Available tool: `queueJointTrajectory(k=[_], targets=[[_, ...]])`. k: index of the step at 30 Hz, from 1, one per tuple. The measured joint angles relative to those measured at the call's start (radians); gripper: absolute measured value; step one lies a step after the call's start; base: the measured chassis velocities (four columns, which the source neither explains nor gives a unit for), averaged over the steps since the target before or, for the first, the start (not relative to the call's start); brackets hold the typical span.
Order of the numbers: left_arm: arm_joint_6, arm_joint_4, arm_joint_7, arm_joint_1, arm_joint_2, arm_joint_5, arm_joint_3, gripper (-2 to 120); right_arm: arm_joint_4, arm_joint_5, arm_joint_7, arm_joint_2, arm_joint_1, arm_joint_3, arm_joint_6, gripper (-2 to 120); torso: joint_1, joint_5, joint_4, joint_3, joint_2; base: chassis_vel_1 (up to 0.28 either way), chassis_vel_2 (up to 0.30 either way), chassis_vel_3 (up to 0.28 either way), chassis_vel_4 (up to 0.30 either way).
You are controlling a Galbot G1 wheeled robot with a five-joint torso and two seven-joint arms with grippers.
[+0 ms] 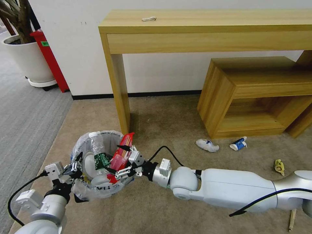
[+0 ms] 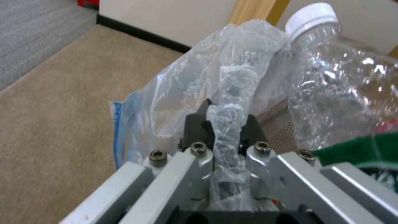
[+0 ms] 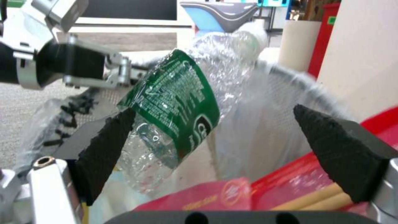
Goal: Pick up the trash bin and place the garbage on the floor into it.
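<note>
While the left gripper [image 2: 226,137] is closed tight on the bagged rim of the trash bin [image 1: 97,191], holding it above the floor [image 1: 162,211], the right gripper [image 3: 224,152] hangs wide open over the bottle [image 3: 178,102] and red wrappers [image 3: 286,183]; the head view shows a carton [image 1: 239,143] lying on the carpet

- Beige-tan short-pile carpet floor [image 1: 169,120].
- On it: 1 crumpled white-blue wrapper [image 1: 207,145], 1 blue-white carton [image 1: 238,143], 1 crumpled yellow scrap [image 1: 279,166], 1 wooden stick [image 1: 292,219].
</note>
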Motion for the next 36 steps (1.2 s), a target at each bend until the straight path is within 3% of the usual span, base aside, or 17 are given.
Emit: queueJointTrajectory(k=[9,18,32,36], targets=[[0.013,0.020,-0.015,0.010,0.039,-0.044,-0.008,3,0.010,0.002,-0.002,-0.004,0.013,0.001,0.005,97,0.000,0.0000,0.0001,0.000,0.000,0.000,0.000,0.000,0.000],[0.013,0.094,-0.013,-0.027,0.098,-0.071,-0.005,3,0.003,-0.007,-0.002,-0.015,-0.009,0.016,0.012,97,0.000,-0.0001,0.0000,0.000,0.000,0.000,0.000,0.000,0.000],[0.012,0.084,-0.020,-0.029,0.082,-0.083,-0.006,3,-0.006,-0.013,0.007,-0.004,-0.015,0.020,0.017,97,0.000,0.0001,0.0001,0.000,0.000,0.000,0.000,0.000,0.000],[0.009,0.089,-0.015,-0.021,0.080,-0.075,-0.011,3,0.007,0.008,0.037,0.003,-0.032,0.072,0.004,97,0.000,0.0000,0.0002,0.000,0.000,0.000,0.000,0.000,0.000]])
